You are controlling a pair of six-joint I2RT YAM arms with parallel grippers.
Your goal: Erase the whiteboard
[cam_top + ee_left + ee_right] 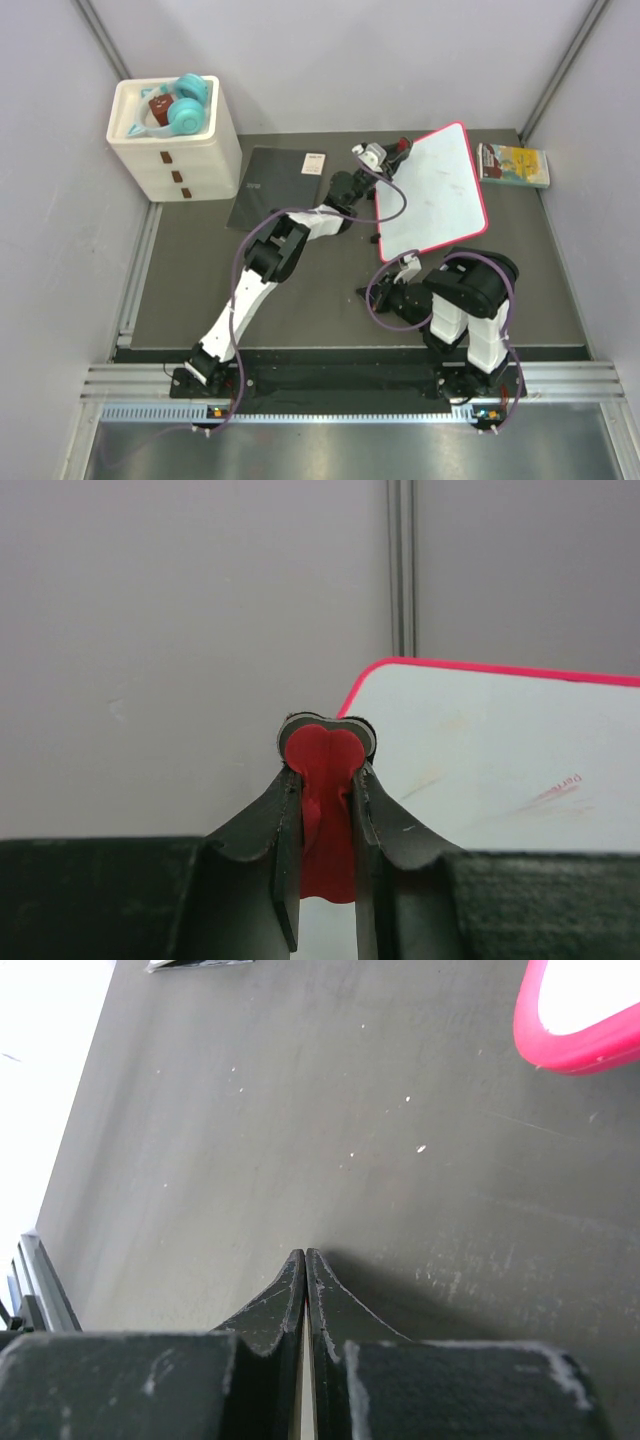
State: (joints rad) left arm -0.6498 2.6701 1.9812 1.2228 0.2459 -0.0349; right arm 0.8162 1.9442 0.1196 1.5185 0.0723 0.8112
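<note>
Left fingers [283,850] beside whiteboard [500,770] corner, gripping eraser [325,770]

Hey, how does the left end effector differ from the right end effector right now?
The left end effector is clamped on a red eraser; the right end effector is shut on nothing. The left end effector sits at the far left corner of the whiteboard, while the right end effector is over the bare dark mat beside the board's near left corner. Both have black fingers.
</note>
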